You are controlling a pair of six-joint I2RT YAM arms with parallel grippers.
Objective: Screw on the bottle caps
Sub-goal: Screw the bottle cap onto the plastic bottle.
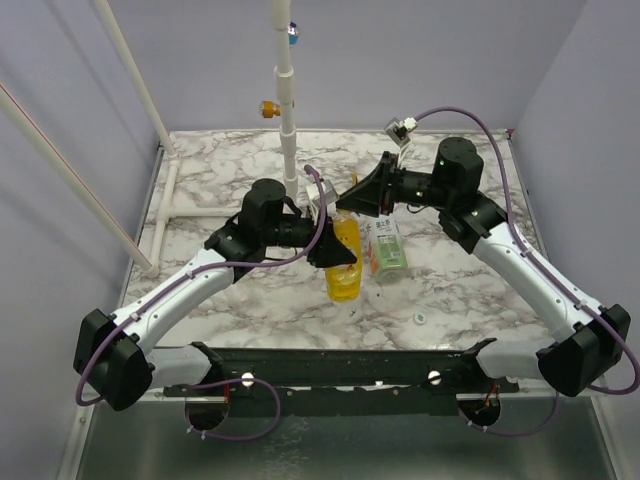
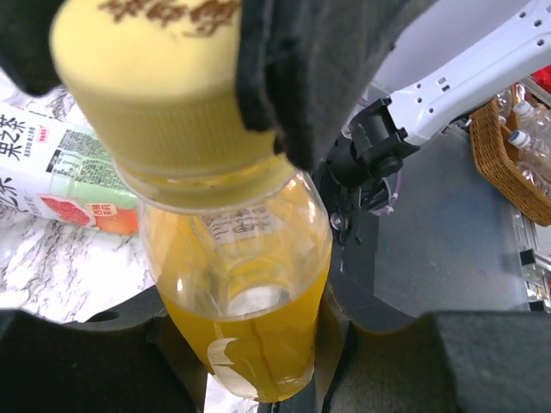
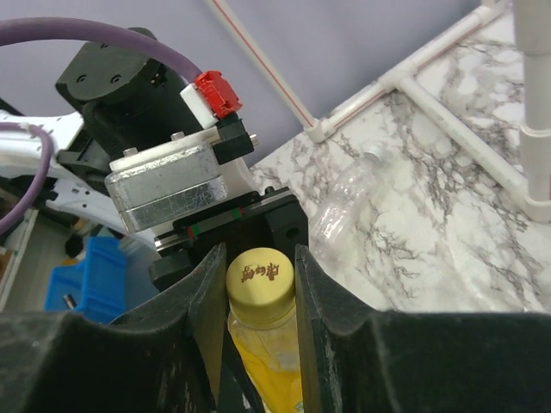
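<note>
Labelled bottle (image 1: 386, 250) lies just right of gripped bottle (image 1: 345, 262), loose cap (image 1: 421, 319) before both

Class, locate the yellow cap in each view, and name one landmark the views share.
Top external: not discernible; covered at the top of the yellow bottle.
Left wrist: yellow cap, upper left.
Right wrist: yellow cap bottom centre, between fingers of the right gripper.
Shared landmark: the yellow bottle.

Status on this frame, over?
Left end effector shut on yellow bottle. Right end effector shut on yellow cap. Clear bottle lies beside, nothing blocking.
</note>
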